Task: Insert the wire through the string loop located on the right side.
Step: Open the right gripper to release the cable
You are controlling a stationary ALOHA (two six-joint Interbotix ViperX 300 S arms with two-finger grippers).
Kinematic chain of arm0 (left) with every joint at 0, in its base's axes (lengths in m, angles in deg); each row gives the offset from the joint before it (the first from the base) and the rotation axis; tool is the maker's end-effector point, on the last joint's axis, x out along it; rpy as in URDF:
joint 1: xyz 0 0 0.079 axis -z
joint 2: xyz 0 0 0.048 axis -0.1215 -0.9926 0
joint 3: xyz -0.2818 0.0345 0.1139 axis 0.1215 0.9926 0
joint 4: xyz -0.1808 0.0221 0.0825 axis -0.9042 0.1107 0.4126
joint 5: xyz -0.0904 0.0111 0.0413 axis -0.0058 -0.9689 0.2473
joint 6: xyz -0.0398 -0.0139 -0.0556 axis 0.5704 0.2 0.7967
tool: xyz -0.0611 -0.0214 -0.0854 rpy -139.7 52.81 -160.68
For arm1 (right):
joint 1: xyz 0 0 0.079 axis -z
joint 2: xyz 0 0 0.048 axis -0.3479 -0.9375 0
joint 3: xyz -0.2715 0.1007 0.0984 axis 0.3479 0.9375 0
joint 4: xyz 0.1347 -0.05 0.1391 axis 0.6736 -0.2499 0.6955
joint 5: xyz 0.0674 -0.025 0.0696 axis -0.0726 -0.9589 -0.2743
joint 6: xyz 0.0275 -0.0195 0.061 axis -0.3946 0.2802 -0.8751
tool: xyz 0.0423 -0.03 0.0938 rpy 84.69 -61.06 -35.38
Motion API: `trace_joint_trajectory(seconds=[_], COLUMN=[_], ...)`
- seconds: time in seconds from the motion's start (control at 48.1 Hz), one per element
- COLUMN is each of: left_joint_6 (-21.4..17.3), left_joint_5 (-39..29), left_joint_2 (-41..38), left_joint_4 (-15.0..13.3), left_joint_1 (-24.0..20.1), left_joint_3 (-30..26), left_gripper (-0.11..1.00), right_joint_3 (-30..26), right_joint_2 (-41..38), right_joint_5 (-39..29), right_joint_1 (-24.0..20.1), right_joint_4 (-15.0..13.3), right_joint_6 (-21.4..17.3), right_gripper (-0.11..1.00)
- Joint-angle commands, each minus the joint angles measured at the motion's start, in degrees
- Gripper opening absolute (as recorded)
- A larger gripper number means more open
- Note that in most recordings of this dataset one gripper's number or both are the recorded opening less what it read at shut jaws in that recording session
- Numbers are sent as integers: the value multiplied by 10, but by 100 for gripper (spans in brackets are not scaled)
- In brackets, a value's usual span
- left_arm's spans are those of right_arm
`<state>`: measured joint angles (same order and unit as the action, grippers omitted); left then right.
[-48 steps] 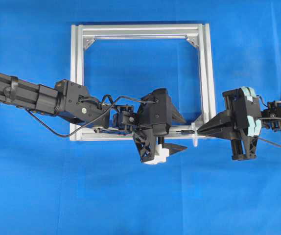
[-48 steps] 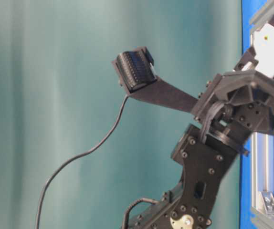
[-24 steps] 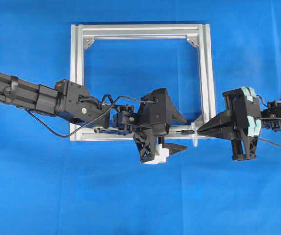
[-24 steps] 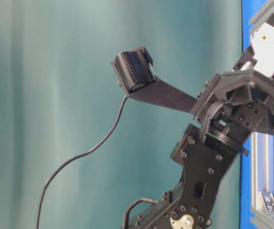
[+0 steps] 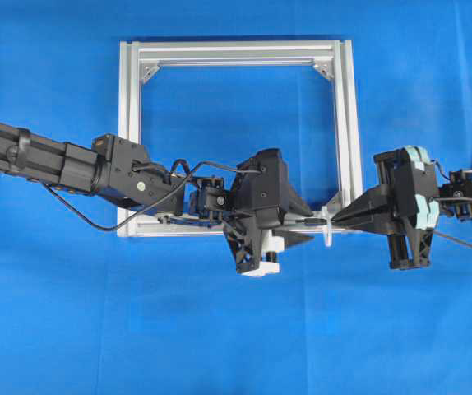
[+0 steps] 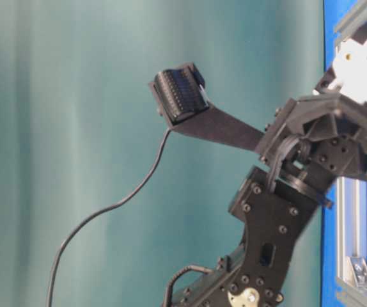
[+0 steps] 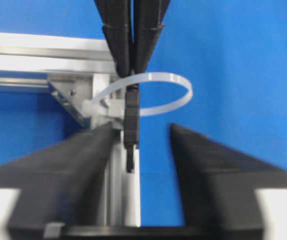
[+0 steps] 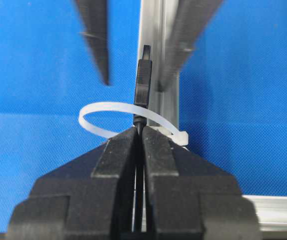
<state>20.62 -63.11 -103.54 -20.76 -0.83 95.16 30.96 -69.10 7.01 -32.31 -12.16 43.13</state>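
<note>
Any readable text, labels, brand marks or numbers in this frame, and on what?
None can be read. No print shows on the left gripper, the right gripper, the aluminium frame, the string loop, the wire or the blue mat.

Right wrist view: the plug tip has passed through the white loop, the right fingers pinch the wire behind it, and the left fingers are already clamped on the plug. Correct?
Not quite. The left fingers are not clamped yet: the left wrist view shows them apart on either side of the plug tip, a gap on both sides. The rest holds: the tip is through the loop, and the right fingers pinch the wire.
</note>
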Motion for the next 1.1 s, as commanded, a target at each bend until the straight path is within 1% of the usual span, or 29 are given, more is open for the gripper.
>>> trace_joint_trajectory(seconds=[0.0, 0.042, 0.062, 0.083, 0.437, 0.52, 0.582, 0.645, 0.79, 0.873, 0.915, 0.936, 1.019, 1.081], left_joint_6=[1, 0, 0, 0, 0, 0, -1, 0, 0, -1, -1, -1, -1, -1], left_joint_5=[4, 4, 4, 4, 4, 4, 4, 4, 4, 4, 4, 4, 4, 4], left_joint_2=[11, 12, 12, 12, 13, 12, 13, 13, 14, 14, 14, 14, 16, 19], left_joint_4=[0, 0, 0, 1, 0, 0, 0, 0, 0, 0, 0, 0, 0, 1], left_joint_1=[-4, -4, -4, -4, -3, -4, -4, -4, -4, -3, -4, -4, -4, -3], left_joint_3=[-7, -7, -7, -6, -4, -4, -4, -3, -3, -2, -2, -2, 1, 9], left_gripper=[23, 13, 9, 8, 8, 8, 8, 8, 8, 8, 8, 8, 8, 8], right_joint_3=[-9, -9, -9, -9, -9, -9, -10, -9, -9, -10, -9, -9, -9, -10], right_joint_2=[3, 3, 3, 3, 3, 3, 3, 3, 3, 3, 3, 3, 3, 3], right_joint_5=[5, 6, 5, 5, 0, 0, -2, -4, -4, -4, -4, -4, -4, -4], right_joint_1=[-1, -2, -1, -2, -4, -4, -4, -4, -4, -4, -4, -4, -4, -4], right_joint_4=[-2, -2, -3, -3, -4, -3, -3, -3, -3, -3, -3, -3, -3, -3], right_joint_6=[1, 1, 1, 1, 3, 3, 3, 3, 3, 3, 2, 3, 3, 3], right_gripper=[-4, -4, -4, -4, -3, 2, 10, 24, 67, 89, 95, 96, 94, 95])
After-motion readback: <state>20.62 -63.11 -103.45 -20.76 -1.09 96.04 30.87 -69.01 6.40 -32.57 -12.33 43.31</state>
